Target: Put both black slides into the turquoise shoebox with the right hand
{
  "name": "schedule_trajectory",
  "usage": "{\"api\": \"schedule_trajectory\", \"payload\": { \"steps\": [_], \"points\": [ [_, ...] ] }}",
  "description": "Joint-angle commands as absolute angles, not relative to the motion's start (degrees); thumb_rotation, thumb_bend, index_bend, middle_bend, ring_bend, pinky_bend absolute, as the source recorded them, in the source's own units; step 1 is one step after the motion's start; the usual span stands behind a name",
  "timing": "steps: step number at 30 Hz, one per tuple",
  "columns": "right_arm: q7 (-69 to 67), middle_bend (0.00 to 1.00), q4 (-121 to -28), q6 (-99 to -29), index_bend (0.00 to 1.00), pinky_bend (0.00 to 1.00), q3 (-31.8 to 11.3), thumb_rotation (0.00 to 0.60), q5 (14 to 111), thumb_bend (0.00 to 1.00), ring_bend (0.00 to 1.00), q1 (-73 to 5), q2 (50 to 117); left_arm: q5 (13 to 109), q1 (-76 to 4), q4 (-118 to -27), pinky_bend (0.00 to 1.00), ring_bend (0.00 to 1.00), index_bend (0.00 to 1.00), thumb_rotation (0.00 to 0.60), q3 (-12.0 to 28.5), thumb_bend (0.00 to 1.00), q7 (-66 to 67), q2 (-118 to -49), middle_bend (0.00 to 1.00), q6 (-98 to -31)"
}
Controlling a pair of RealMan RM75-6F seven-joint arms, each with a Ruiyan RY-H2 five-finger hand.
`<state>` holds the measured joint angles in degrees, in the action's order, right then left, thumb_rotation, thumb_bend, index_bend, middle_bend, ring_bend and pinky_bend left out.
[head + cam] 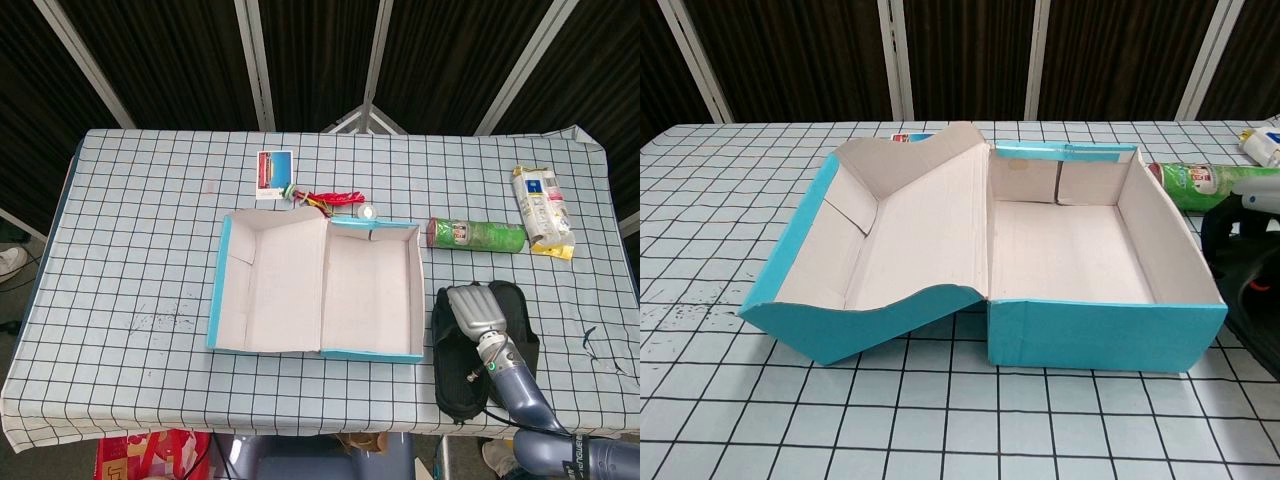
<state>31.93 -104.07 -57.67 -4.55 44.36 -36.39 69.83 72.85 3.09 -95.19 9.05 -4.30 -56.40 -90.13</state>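
The turquoise shoebox [218, 290] lies open mid-table, its lid folded out to the left and its white inside empty; the chest view shows its front wall [1100, 335]. Just right of the box, my right hand [478, 312] curls over the upper end of one black slide [455, 375] and grips it. In the chest view this slide [1245, 270] stands raised by the box's right wall, with the hand [1258, 184] above it. The second black slide [522, 325] lies flat to the right, partly hidden behind the hand. My left hand is out of sight.
A green can [476, 236] lies on its side behind the slides. A yellow-white snack packet [542, 210] sits at the far right. A photo card [274, 174] and a red trinket [330, 200] lie behind the box. The table's front edge runs just below the slides.
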Motion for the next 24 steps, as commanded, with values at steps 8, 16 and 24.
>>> {"api": "schedule_trajectory", "payload": {
  "steps": [8,16,24],
  "points": [
    [32.9,0.52,-108.8,-61.4,0.46,0.29,-5.9,0.600,43.1,0.50,0.50,-36.8,65.2,72.9,3.2,-95.2,0.09,0.00,0.08,0.600,9.0,0.37,-4.6,-56.4,0.00,-90.2],
    [32.5,0.52,-113.2,-63.6,0.46,0.29,-7.5,0.600,42.6,0.50,0.50,-36.8,60.0,73.0,3.2,-95.2,0.09,0.00,0.08,0.600,9.0,0.37,-4.9,-56.3,0.00,-90.3],
    [23.3,0.52,-119.0,-62.7,0.46,0.29,-12.1,0.600,43.0,0.50,0.50,-36.0,55.3,73.0,3.2,-95.2,0.09,0.00,0.08,0.600,9.0,0.37,-5.1,-56.3,0.00,-90.1]
  ]
}}
